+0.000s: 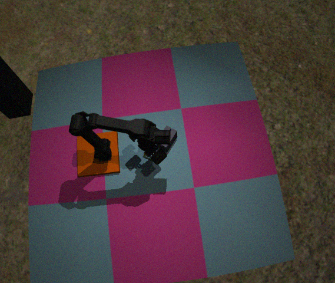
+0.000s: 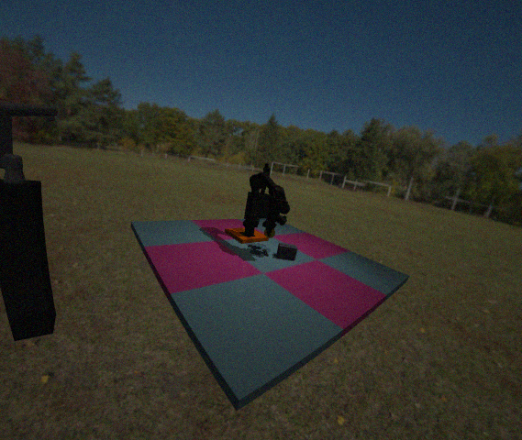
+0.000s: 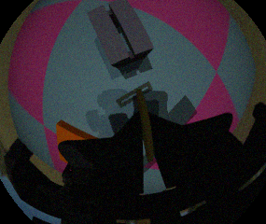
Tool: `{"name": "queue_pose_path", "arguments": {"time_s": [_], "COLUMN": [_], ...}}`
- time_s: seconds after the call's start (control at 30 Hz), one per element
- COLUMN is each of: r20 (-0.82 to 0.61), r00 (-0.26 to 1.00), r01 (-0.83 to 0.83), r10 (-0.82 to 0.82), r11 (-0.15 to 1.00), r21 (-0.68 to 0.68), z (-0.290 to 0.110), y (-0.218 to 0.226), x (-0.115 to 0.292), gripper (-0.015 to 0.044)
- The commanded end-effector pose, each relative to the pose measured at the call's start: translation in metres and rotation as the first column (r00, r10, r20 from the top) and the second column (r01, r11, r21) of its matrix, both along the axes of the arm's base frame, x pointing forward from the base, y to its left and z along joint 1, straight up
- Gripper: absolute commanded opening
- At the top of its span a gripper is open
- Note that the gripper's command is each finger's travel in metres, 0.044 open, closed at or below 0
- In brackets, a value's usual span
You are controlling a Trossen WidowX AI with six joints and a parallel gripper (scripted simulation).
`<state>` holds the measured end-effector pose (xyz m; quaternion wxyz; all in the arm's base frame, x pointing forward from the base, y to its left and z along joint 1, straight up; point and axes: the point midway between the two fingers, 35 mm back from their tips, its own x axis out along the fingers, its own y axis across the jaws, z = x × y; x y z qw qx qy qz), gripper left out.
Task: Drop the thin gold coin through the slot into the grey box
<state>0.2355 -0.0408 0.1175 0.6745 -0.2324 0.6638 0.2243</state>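
My gripper (image 1: 149, 157) (image 3: 140, 115) is shut on the gold coin (image 3: 147, 130). The wrist view shows the coin edge-on as a thin line between the dark fingers. The grey box (image 1: 172, 134) (image 2: 286, 251) (image 3: 121, 33) stands on the middle grey tile, and the wrist view shows the dark slot in its lid. The gripper hangs above the tile just short of the box, on the side nearer the arm's base. In the top view the wrist covers part of the box. A small slotted frame (image 1: 133, 161), which looks like the holder, lies on the tile right below the gripper.
The arm's base stands on an orange plate (image 1: 83, 152) (image 2: 247, 235) (image 3: 69, 133). The floor is a checkered mat of pink and grey tiles (image 1: 228, 137) on grass. A tall black post (image 1: 3, 88) (image 2: 18, 256) stands off the mat to the left.
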Motion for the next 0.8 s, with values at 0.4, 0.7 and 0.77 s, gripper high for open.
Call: {"name": "queue_pose_path", "arguments": {"time_s": [0.4,0.7,0.77], "r20": [-0.004,-0.002,-0.002], "r00": [0.97,0.97,0.97], "r01": [-0.243,-0.243,-0.243], "r10": [0.243,0.243,0.243], "r11": [0.97,0.97,0.97], "r21": [-0.006,-0.006,-0.005], "z": [0.001,0.003,0.004], "y": [0.002,0.014,0.017], "x": [0.005,0.023,0.026], "gripper": [0.0,0.0,0.0]}}
